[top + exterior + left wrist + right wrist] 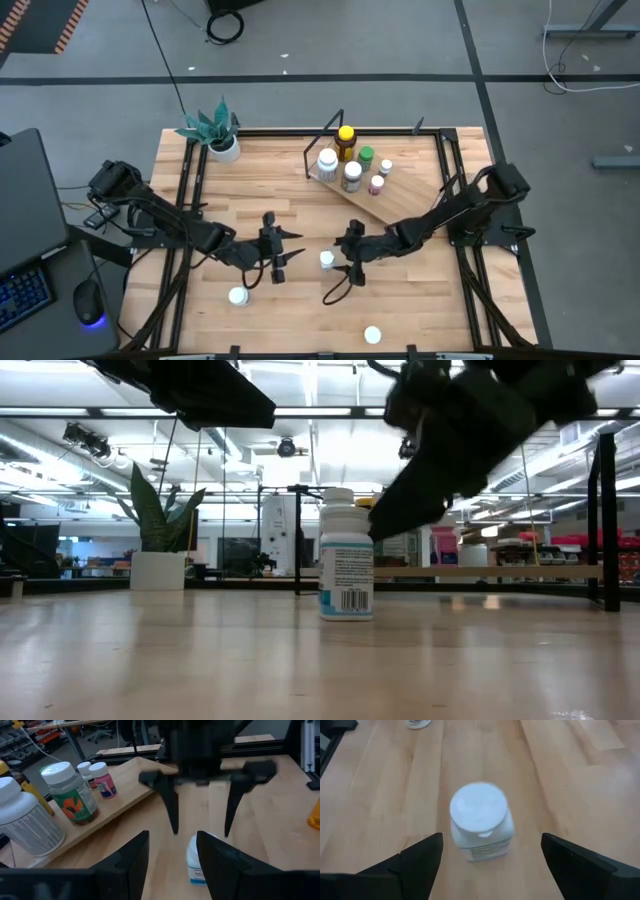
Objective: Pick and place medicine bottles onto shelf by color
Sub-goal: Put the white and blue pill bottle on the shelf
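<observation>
From above, a white bottle (326, 260) stood upright on the table (420, 300) below the shelf (395, 195), between the left gripper (283, 255) and right gripper (347, 262). In the right wrist view, the right gripper's fingers (420, 855) were spread wide beside the bottle, apart from it. In the left wrist view, the left gripper's fingers (132, 862) were parted, grasping nothing.

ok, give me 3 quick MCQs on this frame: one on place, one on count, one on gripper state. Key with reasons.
1. Where does the white-capped bottle nearest the right gripper stand?
A. on the shelf
B. on the tabletop between the two grippers
C. beside the plant pot

2. How many bottles stand on the tabletop, off the shelf?
A. one
B. three
C. six

3. How is the right gripper?
A. open, fingers either side of the bottle, apart from it
B. shut on the bottle
C. shut on nothing

Key: B, the high view shows it between the grippers; B, three white caps lie off the shelf; A, the right wrist view shows gaps on both sides.
</observation>
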